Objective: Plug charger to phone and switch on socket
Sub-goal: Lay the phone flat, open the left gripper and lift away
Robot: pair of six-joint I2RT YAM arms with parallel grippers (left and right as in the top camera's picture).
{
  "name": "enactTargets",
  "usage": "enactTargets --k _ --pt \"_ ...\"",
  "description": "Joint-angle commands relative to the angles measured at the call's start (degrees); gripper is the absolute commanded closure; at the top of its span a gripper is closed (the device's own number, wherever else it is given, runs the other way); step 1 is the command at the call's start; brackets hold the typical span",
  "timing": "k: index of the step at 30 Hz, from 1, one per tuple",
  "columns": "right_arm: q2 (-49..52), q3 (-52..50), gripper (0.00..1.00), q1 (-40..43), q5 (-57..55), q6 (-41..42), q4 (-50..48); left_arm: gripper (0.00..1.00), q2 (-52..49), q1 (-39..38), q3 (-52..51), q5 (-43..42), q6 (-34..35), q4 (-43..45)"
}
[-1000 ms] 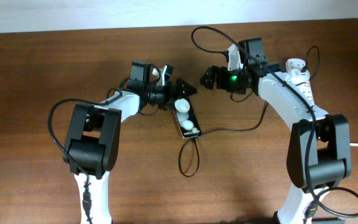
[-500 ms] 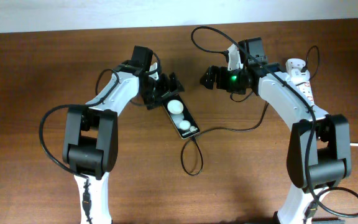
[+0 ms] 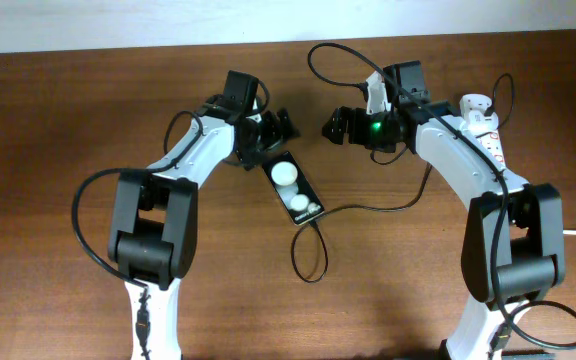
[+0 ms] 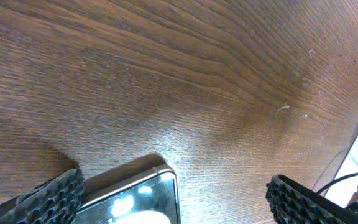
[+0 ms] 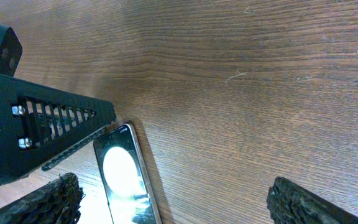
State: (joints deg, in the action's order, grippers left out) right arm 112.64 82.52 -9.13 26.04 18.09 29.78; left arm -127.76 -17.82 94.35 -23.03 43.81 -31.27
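Observation:
The phone, a black slab with white circles, lies at the table's middle, slanted. The thin black charger runs from the phone's near end, loops toward me, then trails right toward the white socket beside the right arm. My left gripper hovers open at the phone's far end. In the left wrist view the phone's corner shows between the fingers, untouched. My right gripper is open to the right of it, above bare wood. The phone lies toward its left finger.
Both arm bases stand at the near edge, with thicker black cables looping around them. A black cable arcs over the far side by the right wrist. The left gripper's black finger frame fills the left of the right wrist view.
My left gripper has drawn back a little toward the far side, off the phone's top. The phone's far end has swung slightly left. The right arm has not moved.

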Motion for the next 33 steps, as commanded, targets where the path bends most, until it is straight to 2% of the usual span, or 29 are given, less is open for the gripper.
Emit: enactTargets --k 1,7,9,10,12,14,16,24,30,33 --pt "-2.36 0.96 0.01 0.74 0.33 -0.24 0.11 0.01 -2.10 0.02 -0.85 2.64 0.70 -1.79" --pt "-2.36 0.96 0.01 6.16 1.46 -1.79 2.64 0.01 -1.88 6.03 0.52 4.02 0.70 -5.29" --pt "-2.36 0.96 0.01 6.14 1.44 -1.99 2.60 0.01 -1.86 6.54 3.48 6.34 0.70 -10.27" --pt "-2.36 0.96 0.01 6.16 1.42 -1.99 2.58 0.01 -1.86 5.99 5.86 5.99 0.70 -15.82" --pt "-2.36 0.96 0.01 6.14 1.44 -1.97 2.67 0.01 -1.88 4.33 6.32 -0.07 0.72 -19.52" --pt "-2.36 0.96 0.01 6.14 1.46 -1.97 3.06 0.01 -1.88 2.69 6.32 -2.89 0.74 -18.56" --pt "-2.36 0.96 0.01 6.14 1.44 -1.97 3.67 0.01 -1.88 1.16 6.32 -5.31 0.87 -13.94" --pt "-2.36 0.96 0.01 6.16 1.40 -1.99 4.07 0.01 -1.88 0.72 6.32 -5.25 4.15 -12.07" --pt "-2.36 0.96 0.01 6.16 1.40 -2.23 4.50 0.01 -1.88 0.83 6.32 -3.69 0.44 -15.76" --pt "-2.36 0.96 0.01 6.16 1.40 -2.67 4.52 0.01 -1.88 -0.66 6.29 2.34 0.24 -16.06"
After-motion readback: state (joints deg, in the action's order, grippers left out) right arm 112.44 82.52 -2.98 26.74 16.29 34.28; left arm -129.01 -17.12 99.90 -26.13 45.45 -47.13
